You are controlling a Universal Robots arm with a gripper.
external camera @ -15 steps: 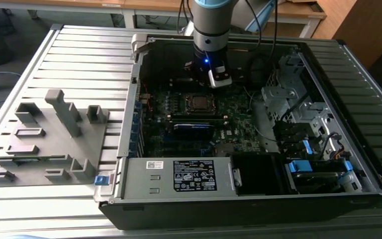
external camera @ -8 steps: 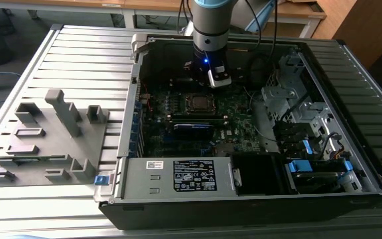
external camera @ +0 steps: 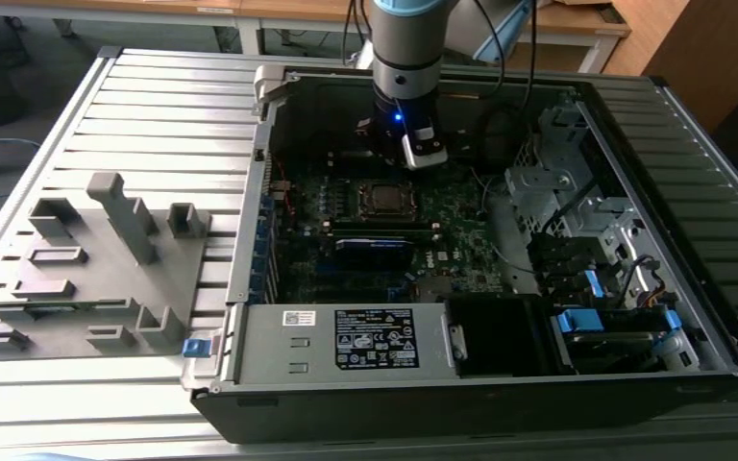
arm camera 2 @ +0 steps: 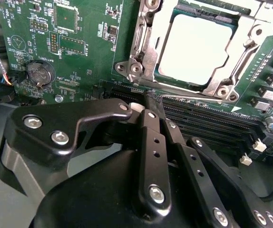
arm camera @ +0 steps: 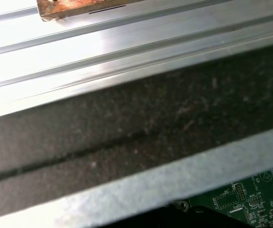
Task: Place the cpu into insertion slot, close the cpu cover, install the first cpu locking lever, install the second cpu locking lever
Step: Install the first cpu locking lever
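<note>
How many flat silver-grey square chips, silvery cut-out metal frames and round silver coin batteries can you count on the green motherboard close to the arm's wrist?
Flat silver-grey square cpu: 1
Thin silvery cut-out metal cpu cover: 1
Round silver coin battery: 1
Total: 3

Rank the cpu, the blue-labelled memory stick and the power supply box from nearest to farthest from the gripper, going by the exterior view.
1. cpu: just in front of the gripper, on the camera's side of it.
2. blue-labelled memory stick: beyond the cpu, nearer the camera.
3. power supply box: at the case's edge closest to the camera.
</note>
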